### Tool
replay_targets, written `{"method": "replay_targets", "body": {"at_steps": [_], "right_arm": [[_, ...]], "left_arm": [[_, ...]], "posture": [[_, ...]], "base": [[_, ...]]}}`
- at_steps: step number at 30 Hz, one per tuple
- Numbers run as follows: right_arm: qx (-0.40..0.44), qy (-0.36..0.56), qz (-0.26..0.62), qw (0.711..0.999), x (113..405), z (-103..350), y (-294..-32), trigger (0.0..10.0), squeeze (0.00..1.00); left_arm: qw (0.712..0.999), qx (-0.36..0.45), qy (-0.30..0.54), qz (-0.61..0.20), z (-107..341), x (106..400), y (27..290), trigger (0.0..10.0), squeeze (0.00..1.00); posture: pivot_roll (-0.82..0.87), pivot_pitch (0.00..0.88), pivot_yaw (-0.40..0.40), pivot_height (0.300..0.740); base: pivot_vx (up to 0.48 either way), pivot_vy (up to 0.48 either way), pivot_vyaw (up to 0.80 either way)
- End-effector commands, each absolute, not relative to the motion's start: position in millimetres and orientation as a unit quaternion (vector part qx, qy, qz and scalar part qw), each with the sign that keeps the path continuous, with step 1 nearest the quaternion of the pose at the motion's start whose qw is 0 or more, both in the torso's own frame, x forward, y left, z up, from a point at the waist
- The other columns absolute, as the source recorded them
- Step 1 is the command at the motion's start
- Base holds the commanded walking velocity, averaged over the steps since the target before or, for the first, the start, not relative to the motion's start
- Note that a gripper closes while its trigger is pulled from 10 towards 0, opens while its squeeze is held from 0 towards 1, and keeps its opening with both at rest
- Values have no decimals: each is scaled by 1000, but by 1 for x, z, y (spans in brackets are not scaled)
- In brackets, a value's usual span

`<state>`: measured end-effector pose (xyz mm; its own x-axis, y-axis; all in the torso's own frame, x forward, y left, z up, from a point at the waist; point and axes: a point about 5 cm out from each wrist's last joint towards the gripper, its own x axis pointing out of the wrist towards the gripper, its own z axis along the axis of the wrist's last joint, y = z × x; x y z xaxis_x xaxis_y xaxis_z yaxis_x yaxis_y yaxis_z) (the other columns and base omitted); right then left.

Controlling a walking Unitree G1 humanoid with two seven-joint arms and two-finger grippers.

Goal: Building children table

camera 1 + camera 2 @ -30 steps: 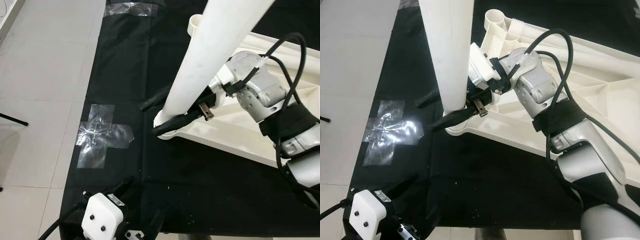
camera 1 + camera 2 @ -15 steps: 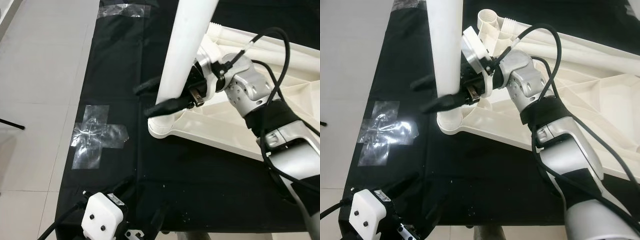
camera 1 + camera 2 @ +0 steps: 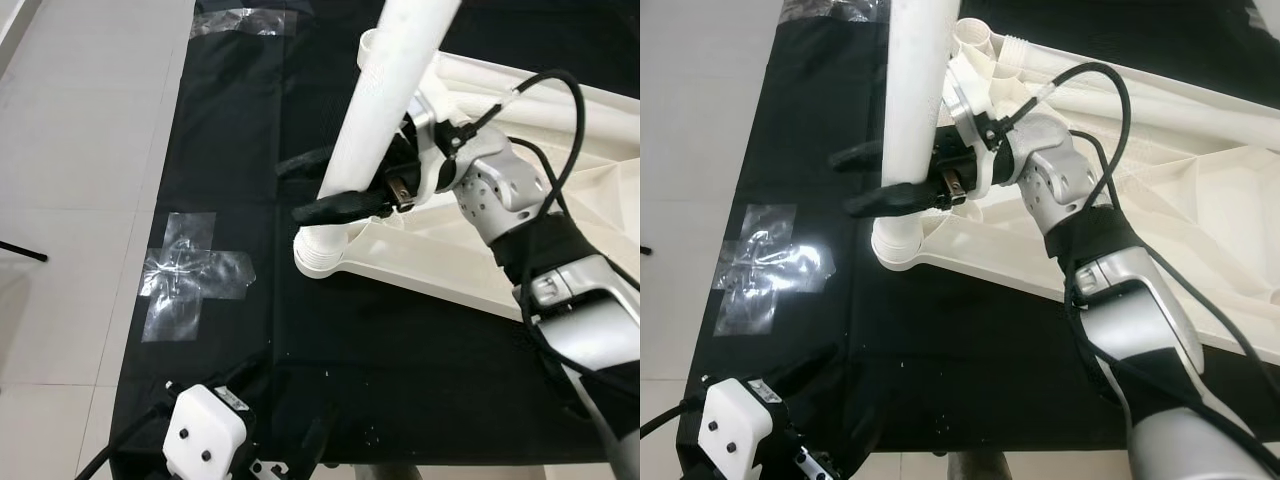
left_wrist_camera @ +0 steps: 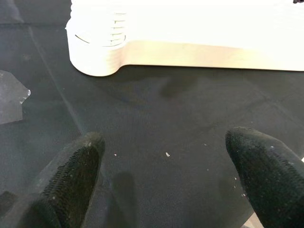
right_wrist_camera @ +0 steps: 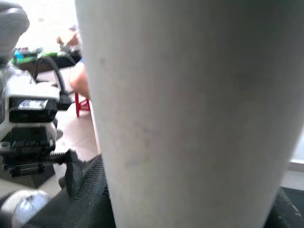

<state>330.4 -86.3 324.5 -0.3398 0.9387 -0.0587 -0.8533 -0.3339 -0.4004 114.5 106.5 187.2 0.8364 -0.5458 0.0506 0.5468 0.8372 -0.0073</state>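
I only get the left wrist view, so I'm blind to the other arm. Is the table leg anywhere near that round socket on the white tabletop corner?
Observer: Yes. The right end effector holds the white table leg with its lower end in the corner socket.
Operator: Is the leg straight up?
Observer: No, it tilts; its top leans toward the robot's right.
Operator: And my left arm?
Observer: The left end effector is open, hovering over the black mat near that socket, touching nothing.
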Motion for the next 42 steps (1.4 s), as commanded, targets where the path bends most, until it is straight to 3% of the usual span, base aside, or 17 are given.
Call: {"method": "replay_targets", "body": {"at_steps": [1,6,15,23,42], "right_arm": [[-162,-61,820,545,331,282,-84,10000,0],[-215,-42,815,537,330,272,-84,10000,0],[-215,-27,805,553,333,273,-82,10000,0],[-197,11,783,591,340,273,-78,10000,0],[-156,1,738,657,348,268,-79,10000,0]], "left_arm": [[957,-12,-8,-290,184,112,106,10000,0],[957,-11,-9,-291,184,113,106,10000,0],[957,-11,-10,-290,184,114,106,10000,0],[957,-11,-11,-290,184,115,106,10000,0],[957,-11,-13,-290,183,116,106,10000,0]], "posture": [[91,460,-91,740],[89,462,-90,740],[86,465,-93,740],[81,464,-97,740],[79,461,-97,740]], "base": [[0,0,0],[0,0,0],[0,0,0],[0,0,0],[0,0,0]]}}
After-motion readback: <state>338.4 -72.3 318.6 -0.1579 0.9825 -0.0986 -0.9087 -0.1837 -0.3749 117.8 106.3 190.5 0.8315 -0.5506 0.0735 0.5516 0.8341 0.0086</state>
